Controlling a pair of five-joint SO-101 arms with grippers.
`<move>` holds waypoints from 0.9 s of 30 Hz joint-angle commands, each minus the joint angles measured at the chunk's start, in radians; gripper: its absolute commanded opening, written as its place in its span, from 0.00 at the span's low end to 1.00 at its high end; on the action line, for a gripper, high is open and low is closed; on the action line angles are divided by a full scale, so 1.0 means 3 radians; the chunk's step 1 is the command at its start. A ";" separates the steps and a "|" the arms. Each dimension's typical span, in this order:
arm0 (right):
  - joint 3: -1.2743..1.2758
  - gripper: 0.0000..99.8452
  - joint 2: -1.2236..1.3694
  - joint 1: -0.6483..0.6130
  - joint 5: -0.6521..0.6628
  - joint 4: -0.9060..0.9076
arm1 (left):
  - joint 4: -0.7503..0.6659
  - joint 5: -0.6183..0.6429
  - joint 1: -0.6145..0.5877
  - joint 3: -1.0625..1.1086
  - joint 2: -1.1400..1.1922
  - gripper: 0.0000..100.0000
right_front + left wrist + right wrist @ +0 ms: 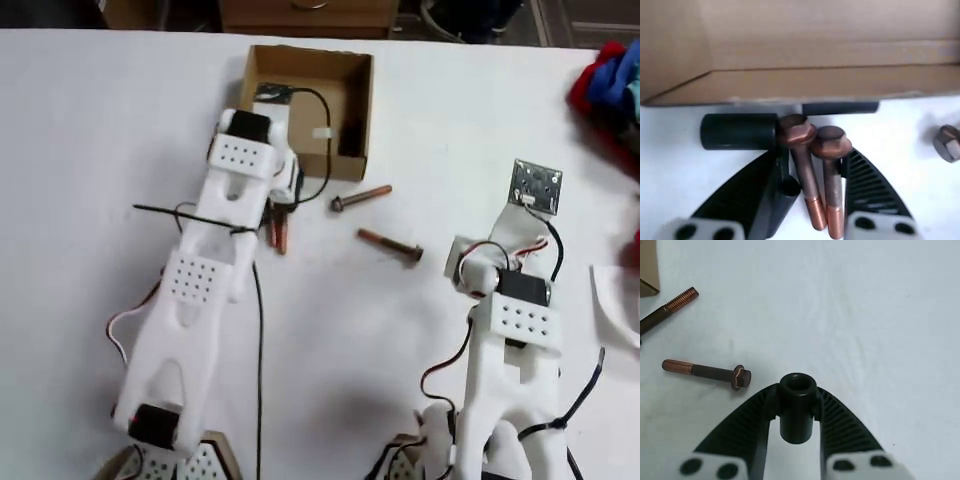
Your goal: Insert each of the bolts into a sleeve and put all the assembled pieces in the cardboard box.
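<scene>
Bolts (832, 180), a pair lying side by side, are sitting between your left hand's open jaws, which are low over the bench (680, 165) just beside the cardboard box (790, 45). Your right hand (797, 392) is pinching a black sleeve (797, 422), bore facing the wrist camera, and hanging over the bench near a loose bolt (705, 372).

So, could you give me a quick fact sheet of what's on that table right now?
Cardboard box: open, on the table
Left gripper: beside the box, at two bolts
Right gripper: shut on a black sleeve
Loose bolts: two, lying apart near the box, the other farther out
Spare sleeve: on its side beside the box
</scene>
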 commanded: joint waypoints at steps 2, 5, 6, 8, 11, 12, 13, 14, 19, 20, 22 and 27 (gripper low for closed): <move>-0.0026 0.02 -0.0100 -0.0028 0.0005 -0.0028 | 0.0020 -0.0020 -0.0056 -0.0079 -0.0322 0.18; -0.0026 0.02 -0.0110 -0.0028 0.0005 -0.0028 | 0.0020 -0.0026 -0.0066 -0.0064 -0.0332 0.18; -0.0026 0.02 -0.0115 -0.0028 0.0000 -0.0028 | 0.0015 -0.0026 -0.0072 -0.0059 -0.0332 0.18; -0.0026 0.02 -0.0120 -0.0028 0.0000 -0.0023 | 0.0020 -0.0026 -0.0061 -0.0054 -0.0332 0.18; -0.0026 0.02 -0.0120 -0.0028 0.0000 -0.0023 | 0.0041 -0.0020 0.0046 -0.0084 -0.0368 0.18; -0.0026 0.02 -0.0120 -0.0028 0.0000 -0.0023 | 0.0041 -0.0020 0.0097 -0.0084 -0.0389 0.18; -0.0026 0.02 -0.0120 -0.0028 0.0000 -0.0023 | 0.0041 -0.0020 0.0164 -0.0069 -0.0425 0.18; -0.0026 0.02 -0.0120 -0.0028 0.0000 -0.0023 | 0.0036 -0.0020 0.0220 -0.0064 -0.0435 0.18; -0.0026 0.02 -0.0120 -0.0028 0.0000 -0.0023 | 0.0010 -0.0005 0.0419 -0.0054 -0.0450 0.18; -0.0026 0.02 -0.0120 -0.0028 0.0000 -0.0023 | 0.0010 -0.0005 0.0419 -0.0049 -0.0450 0.18; -0.0026 0.02 -0.0120 -0.0028 0.0000 -0.0023 | 0.0010 0.0000 0.0404 -0.0049 -0.0419 0.18; -0.0026 0.02 -0.0120 -0.0028 0.0000 -0.0023 | 0.0020 -0.0015 0.0317 -0.0064 -0.0251 0.18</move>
